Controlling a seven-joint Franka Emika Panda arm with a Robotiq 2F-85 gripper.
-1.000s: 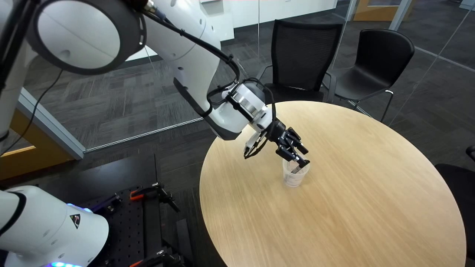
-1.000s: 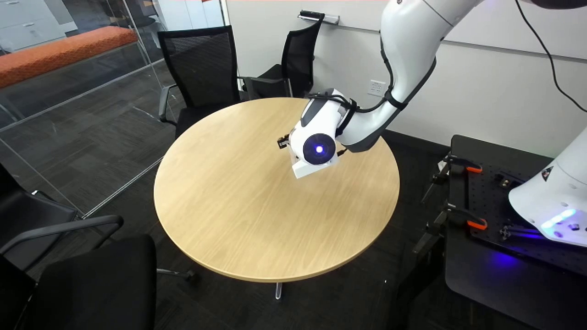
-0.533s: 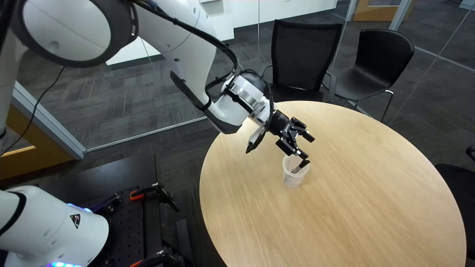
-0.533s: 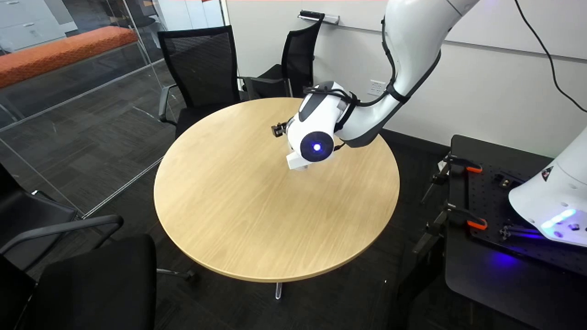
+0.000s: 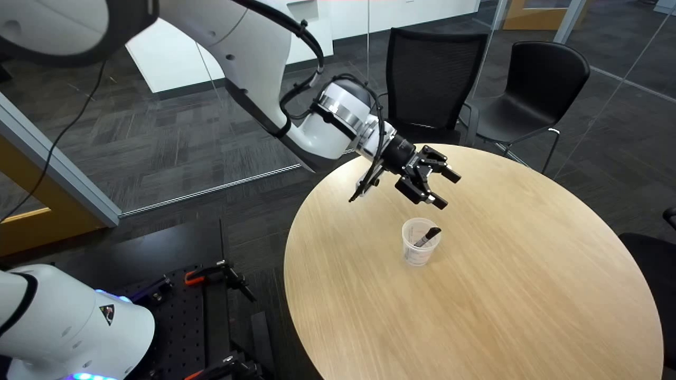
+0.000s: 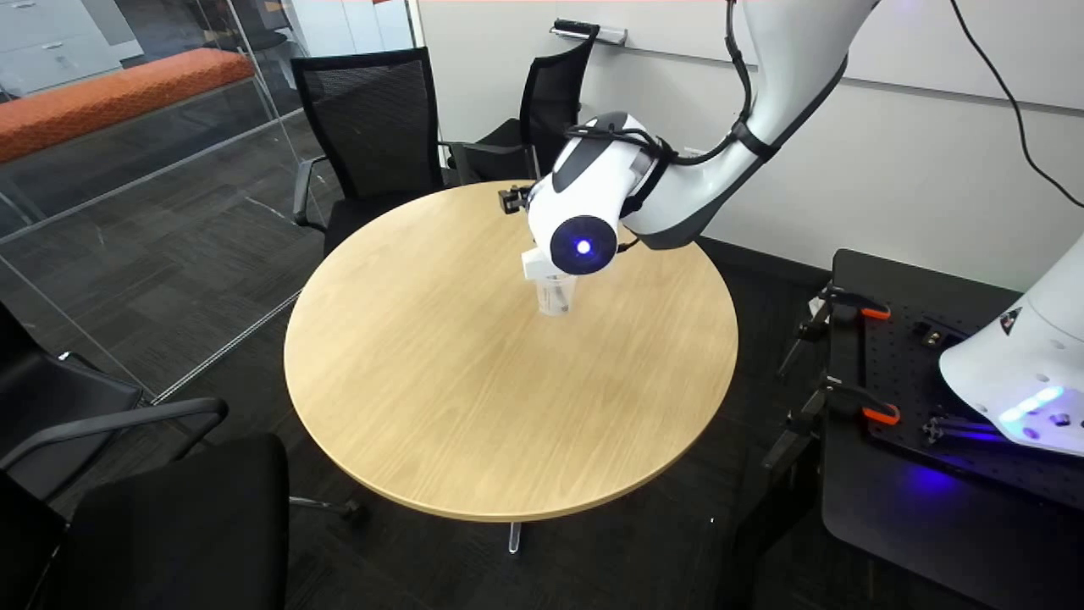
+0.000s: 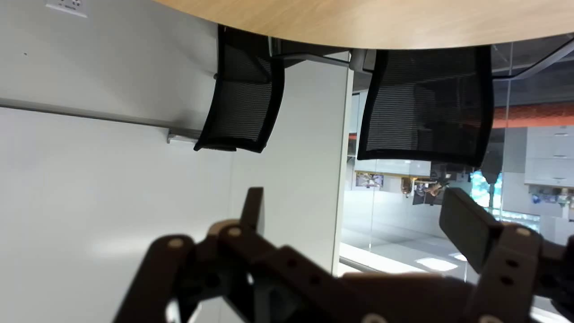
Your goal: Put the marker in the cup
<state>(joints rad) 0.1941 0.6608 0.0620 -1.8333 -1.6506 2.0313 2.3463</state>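
The white translucent cup [image 5: 415, 257] stands upright on the round table. The thin black marker [image 5: 428, 236] leans inside it, with its black end at the rim. In an exterior view the cup [image 6: 549, 305] shows below the wrist, partly covered by it, and the marker is a faint dark shape through its wall. My gripper [image 5: 447, 188] is open and empty, above the cup and apart from it and the marker. In the wrist view the gripper [image 7: 354, 208] has its two fingers wide apart with nothing between them. Cup and marker are out of the wrist view.
The round wooden table [image 5: 507, 295] carries the cup. Black chairs [image 5: 435, 84] stand around its edge. The robot base sits on a black stand [image 6: 931, 525] beside the table. The wrist view is upside down, with the table edge [image 7: 358, 22] at the top and a whiteboard [image 7: 112, 179].
My open gripper has risen away from the cup and marker, where its lower finger was close to the marker's end. The cup and marker have stayed in place.
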